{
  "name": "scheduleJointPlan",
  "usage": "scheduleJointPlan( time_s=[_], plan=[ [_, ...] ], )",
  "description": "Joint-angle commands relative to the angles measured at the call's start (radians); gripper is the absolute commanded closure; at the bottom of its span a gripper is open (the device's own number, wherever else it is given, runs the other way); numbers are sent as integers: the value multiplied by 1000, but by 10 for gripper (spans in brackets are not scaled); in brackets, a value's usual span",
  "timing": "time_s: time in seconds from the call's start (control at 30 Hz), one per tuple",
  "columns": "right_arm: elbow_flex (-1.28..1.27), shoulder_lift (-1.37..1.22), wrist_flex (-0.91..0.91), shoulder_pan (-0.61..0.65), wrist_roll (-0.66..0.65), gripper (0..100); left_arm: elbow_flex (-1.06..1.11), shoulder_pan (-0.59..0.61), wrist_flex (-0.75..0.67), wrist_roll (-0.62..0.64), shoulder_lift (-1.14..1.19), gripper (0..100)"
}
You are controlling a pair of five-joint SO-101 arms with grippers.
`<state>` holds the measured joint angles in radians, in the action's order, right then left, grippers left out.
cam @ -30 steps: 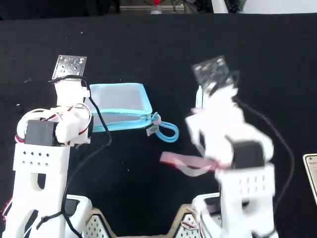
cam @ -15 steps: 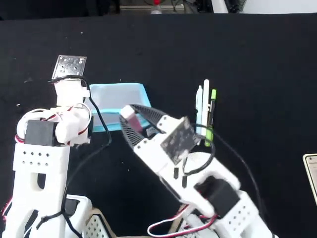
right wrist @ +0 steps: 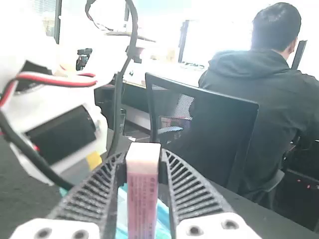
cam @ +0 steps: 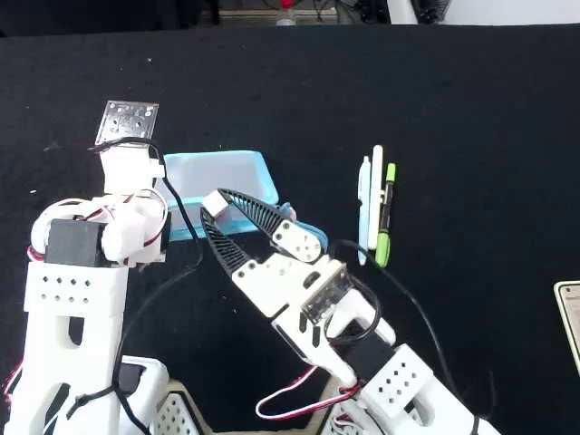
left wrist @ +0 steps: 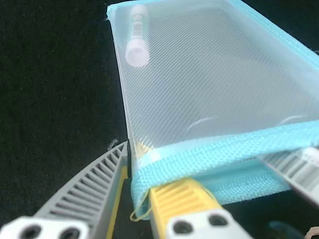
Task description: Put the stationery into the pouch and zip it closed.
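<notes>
A light-blue mesh pouch [cam: 217, 177] lies left of centre on the black table. My left gripper [left wrist: 134, 167] is shut on the pouch [left wrist: 209, 84] at one end of its teal zipper band; a white capped stick [left wrist: 137, 35] lies inside. My right gripper [cam: 216, 205] reaches diagonally over the pouch's near edge, shut on a pink eraser [right wrist: 142, 194] that stands upright between its black ribbed fingers [right wrist: 187, 191]. To the right, a white pen, a pale blue pen and a green highlighter [cam: 376, 204] lie side by side.
The left arm's white body [cam: 82, 263] stands over the pouch's left end. A square metal plate [cam: 130, 120] sits behind it. A card [cam: 569, 317] pokes in at the table's right edge. Bare black table [cam: 471, 109] stretches behind and right of the pens.
My right arm has swung from the table's right side across to the pouch, carrying the pink eraser, uncovering the pens. The left arm and pouch have stayed put.
</notes>
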<state>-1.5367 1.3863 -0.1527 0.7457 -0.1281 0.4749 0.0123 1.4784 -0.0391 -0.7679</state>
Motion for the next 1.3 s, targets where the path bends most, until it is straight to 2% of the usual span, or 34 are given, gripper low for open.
scheduleJointPlan(
  time_s=[0.0,0.13,0.8,0.9,1.03,1.27],
  plan=[
    [-8,16,-103,-81,9,981,4,-10,11,11,-5,970],
    [-12,16,-109,-120,9,981,4,-10,11,11,-5,970],
    [-74,16,-106,-107,12,977,4,-13,11,11,-5,970],
    [-59,18,-14,-83,12,961,4,-13,11,11,-5,970],
    [18,19,173,-44,12,854,4,-8,11,11,-5,970],
    [139,25,353,-38,11,847,4,-5,11,11,-5,970]
  ],
)
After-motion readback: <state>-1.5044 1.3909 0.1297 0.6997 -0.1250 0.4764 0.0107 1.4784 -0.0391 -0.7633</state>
